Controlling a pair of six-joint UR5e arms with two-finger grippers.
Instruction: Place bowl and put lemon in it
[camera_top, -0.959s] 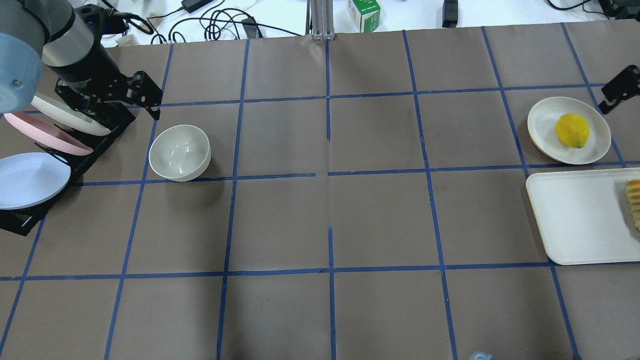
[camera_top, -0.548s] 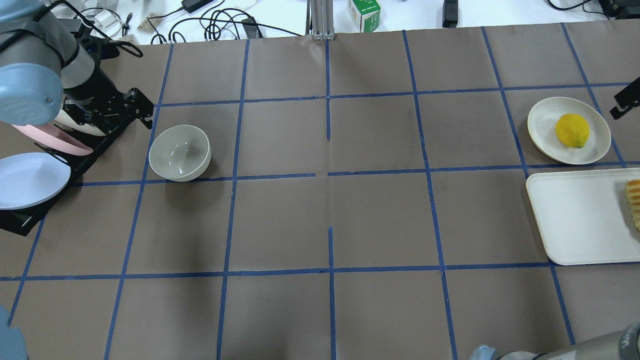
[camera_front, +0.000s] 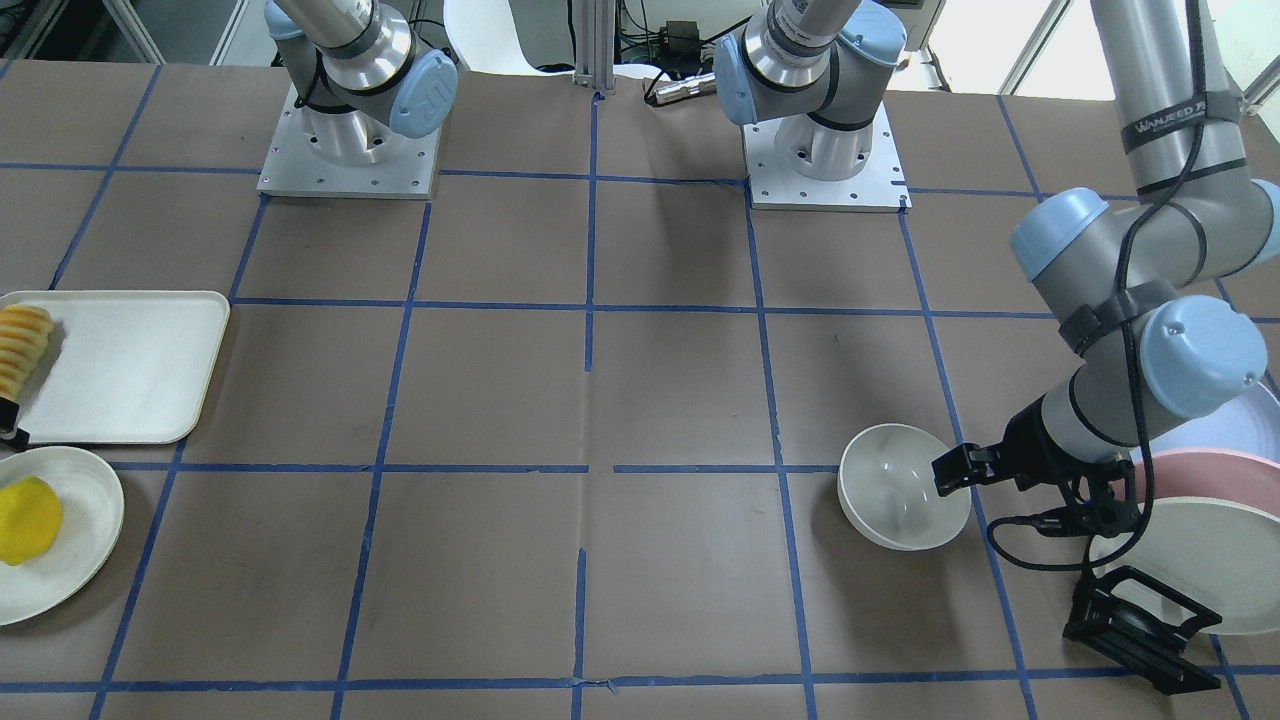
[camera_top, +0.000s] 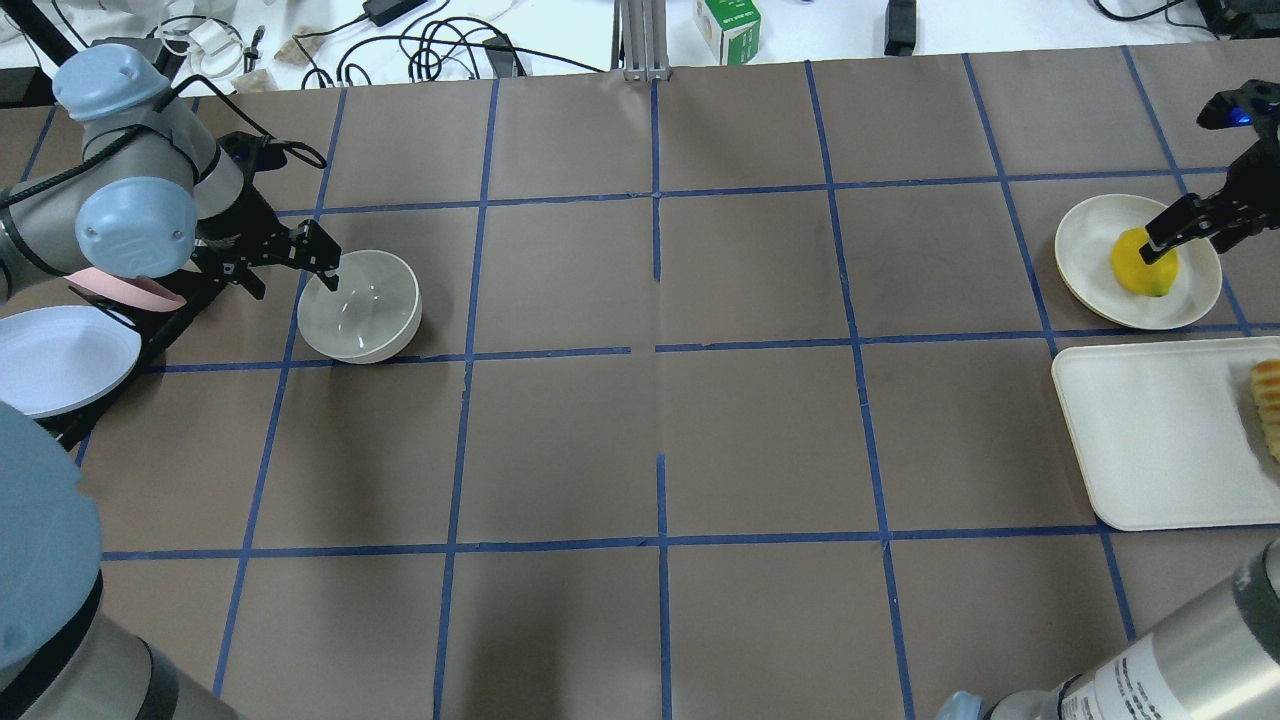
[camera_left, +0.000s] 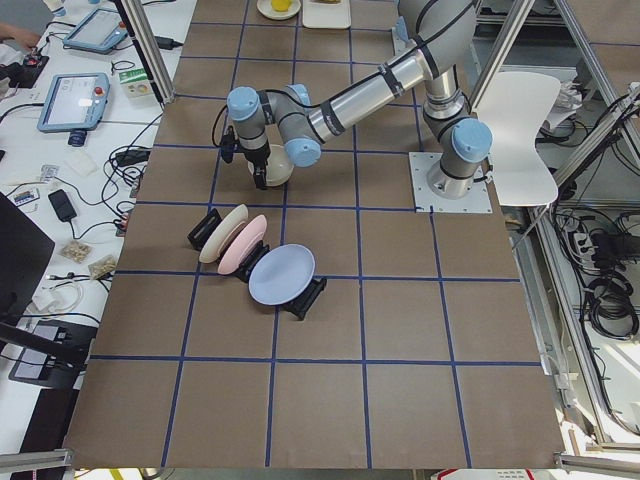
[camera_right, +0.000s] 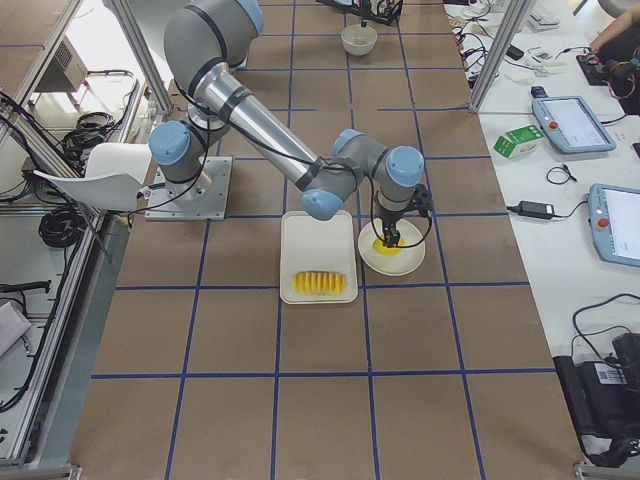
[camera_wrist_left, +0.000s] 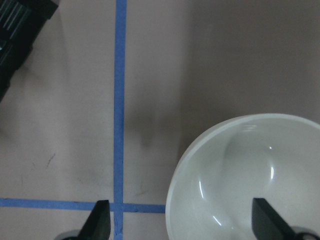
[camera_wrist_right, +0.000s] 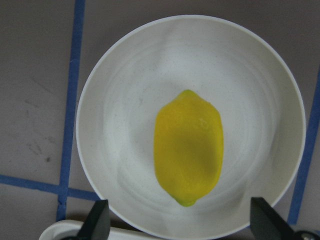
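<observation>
The cream-white bowl (camera_top: 360, 305) stands upright on the brown paper at the left in the top view, at the right in the front view (camera_front: 900, 490). My left gripper (camera_top: 292, 275) is open and hovers over the bowl's left rim; in its wrist view (camera_wrist_left: 182, 225) the rim (camera_wrist_left: 172, 190) lies between the fingertips. The yellow lemon (camera_top: 1145, 265) lies on a shallow off-white plate (camera_top: 1090, 250) at the far right. My right gripper (camera_top: 1195, 235) is open above the plate, and in its wrist view (camera_wrist_right: 182, 225) the lemon (camera_wrist_right: 188, 147) lies just ahead of the fingertips.
A black rack (camera_front: 1140, 620) with a pink plate (camera_top: 130, 290) and a pale blue plate (camera_top: 60, 360) stands left of the bowl. A white tray (camera_top: 1150, 440) with sliced yellow food (camera_top: 1268, 400) sits near the lemon's plate. Cables and a green box (camera_top: 728, 28) lie beyond the far edge.
My left gripper has moved from over the rack to the bowl's left rim. My right gripper has come in from the right edge to over the lemon's plate. Bowl and lemon have not moved.
</observation>
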